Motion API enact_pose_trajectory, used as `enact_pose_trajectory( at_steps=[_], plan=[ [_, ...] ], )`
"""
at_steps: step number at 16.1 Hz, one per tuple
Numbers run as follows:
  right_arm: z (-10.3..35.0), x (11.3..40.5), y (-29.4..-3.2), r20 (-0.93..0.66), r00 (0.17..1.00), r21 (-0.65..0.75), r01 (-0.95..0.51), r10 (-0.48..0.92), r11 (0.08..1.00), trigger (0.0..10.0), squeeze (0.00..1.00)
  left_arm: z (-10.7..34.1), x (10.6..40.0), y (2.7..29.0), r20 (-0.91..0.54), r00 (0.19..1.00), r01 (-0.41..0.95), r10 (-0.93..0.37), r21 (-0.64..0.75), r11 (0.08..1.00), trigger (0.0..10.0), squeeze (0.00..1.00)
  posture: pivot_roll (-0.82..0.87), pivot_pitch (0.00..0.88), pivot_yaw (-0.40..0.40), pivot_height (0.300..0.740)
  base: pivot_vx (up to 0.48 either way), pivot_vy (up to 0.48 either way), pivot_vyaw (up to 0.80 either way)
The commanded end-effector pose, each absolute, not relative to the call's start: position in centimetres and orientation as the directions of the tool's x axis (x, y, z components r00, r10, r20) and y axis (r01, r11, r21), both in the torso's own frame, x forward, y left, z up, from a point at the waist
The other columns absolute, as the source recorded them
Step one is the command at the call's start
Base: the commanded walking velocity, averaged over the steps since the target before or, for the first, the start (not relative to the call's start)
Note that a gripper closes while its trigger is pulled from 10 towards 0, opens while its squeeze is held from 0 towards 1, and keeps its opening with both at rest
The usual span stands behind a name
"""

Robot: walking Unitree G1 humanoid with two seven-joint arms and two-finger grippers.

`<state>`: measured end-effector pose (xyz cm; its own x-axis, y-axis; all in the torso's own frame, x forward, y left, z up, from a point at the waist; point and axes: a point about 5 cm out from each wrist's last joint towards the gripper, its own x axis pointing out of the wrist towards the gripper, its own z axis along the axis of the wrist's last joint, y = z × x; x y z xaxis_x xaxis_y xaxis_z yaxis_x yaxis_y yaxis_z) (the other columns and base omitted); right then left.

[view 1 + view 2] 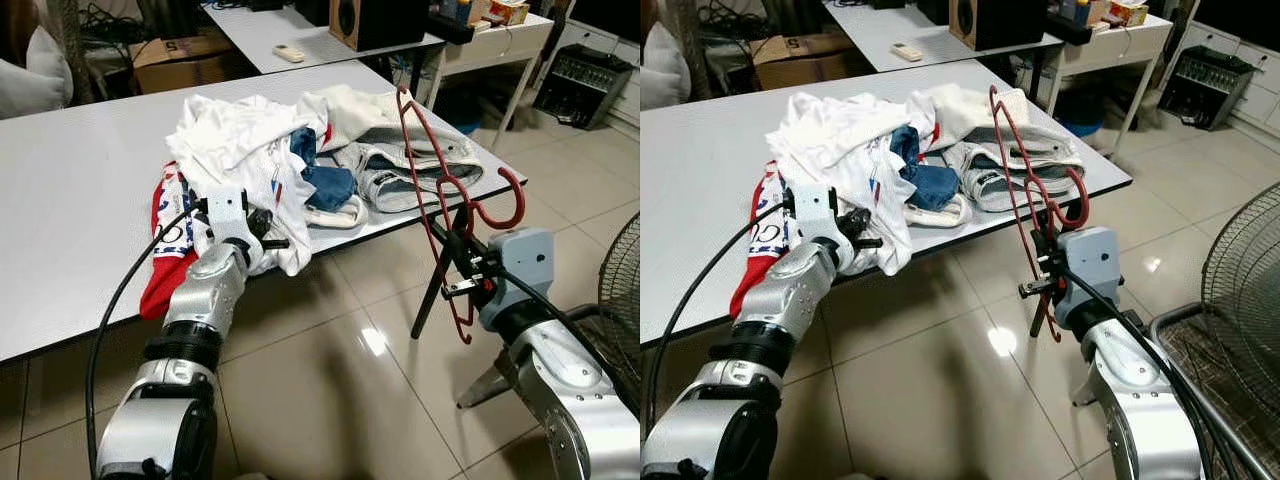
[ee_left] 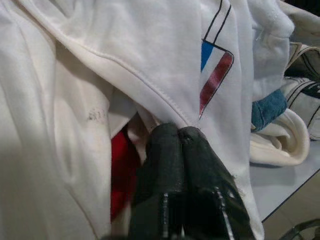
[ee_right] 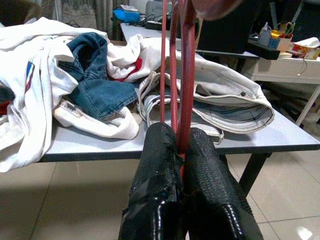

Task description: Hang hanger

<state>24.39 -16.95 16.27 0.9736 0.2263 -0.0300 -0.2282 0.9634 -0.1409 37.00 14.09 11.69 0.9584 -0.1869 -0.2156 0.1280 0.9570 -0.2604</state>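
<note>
We found the red hanger [image 1: 440,190] held upright in the air off the right front corner of the white table [image 1: 80,190], its hook curling to the right above the right gripper [image 1: 466,281]. That gripper was clenched on the hanger's wires; in the right wrist view the two black fingers [image 3: 155,170] pressed together with the red wires running up between them. The hanger touched neither the tabletop nor the tiled floor [image 1: 330,380].

At the table's front edge, the left gripper [image 1: 268,236] was closed on a fold of the white shirt [image 1: 235,140], which hung over that edge. In the left wrist view its fingers [image 2: 165,165] met at a stitched seam of the cloth, just beside a red and blue stripe.

The shirt belonged to a heap of clothes spread along the front edge toward the right corner: a red and white garment [image 1: 165,250] draped over the edge at the left, a blue denim piece [image 1: 325,185] in the middle, and pale jeans [image 1: 400,165] nearest the right corner. A fan [image 1: 1240,270] stood on the floor to the right.
</note>
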Motion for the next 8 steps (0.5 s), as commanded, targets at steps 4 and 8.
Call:
enact_pose_trajectory(
  at_steps=[4,8],
  plan=[
    [16.5,24.3,-16.9,-0.014,0.971,-0.152,-0.236,0.237,0.96,10.0,0.0,12.4,37.5,13.8,-0.161,0.966,0.143,-0.201,-0.315,0.938,0.0,0.0,-0.19,0.0,0.051,0.74,0.0,0.0,0.0],
    [16.4,24.2,-16.9,-0.018,0.969,-0.153,-0.245,0.245,0.958,10.0,0.0,14.5,37.7,13.5,0.001,0.966,0.235,-0.258,-0.418,0.878,0.0,0.0,-0.19,0.0,0.049,0.74,0.0,0.0,0.0]
  ],
)
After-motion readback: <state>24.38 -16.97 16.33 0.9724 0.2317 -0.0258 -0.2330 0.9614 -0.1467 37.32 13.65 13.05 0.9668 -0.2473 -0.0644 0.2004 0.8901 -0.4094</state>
